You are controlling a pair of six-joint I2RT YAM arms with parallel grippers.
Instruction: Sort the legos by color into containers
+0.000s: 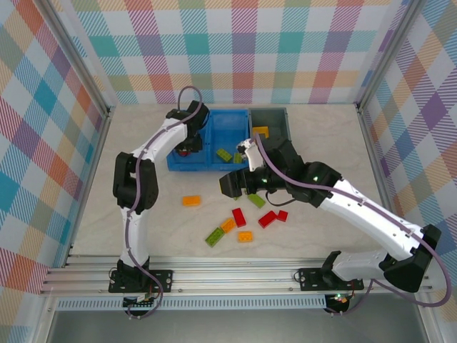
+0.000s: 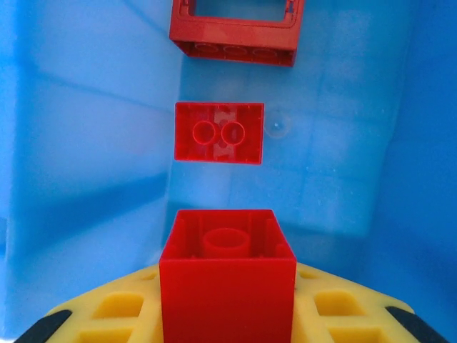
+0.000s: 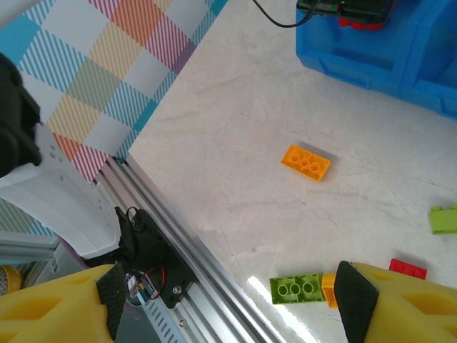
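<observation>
Over the left compartment of the blue bin (image 1: 214, 127), at twelve o'clock on the table (image 1: 164, 221): left gripper (image 1: 186, 150), pinching a red brick (image 2: 227, 286) between yellow fingers (image 2: 107, 307), hollow side toward the wrist camera. On the bin floor at twelve o'clock of that brick, apart from it: a second red brick (image 2: 219, 133), underside up. Farther along at twelve: a red frame (image 2: 235, 32), cut by the top edge.

In the right compartment: green bricks (image 1: 224, 154), partly behind the right arm.

Just beside the blue bin at three o'clock: grey bin (image 1: 277, 114), a yellow brick (image 1: 260, 131) inside.

At six o'clock of the blue bin, above the table: right gripper (image 3: 232, 300), fingers spread wide.

At nine o'clock of that gripper, alone on the table: orange brick (image 1: 191, 201).

At five to six o'clock of it: a loose cluster (image 1: 238, 216) of red, orange and green bricks, some touching, some apart.
</observation>
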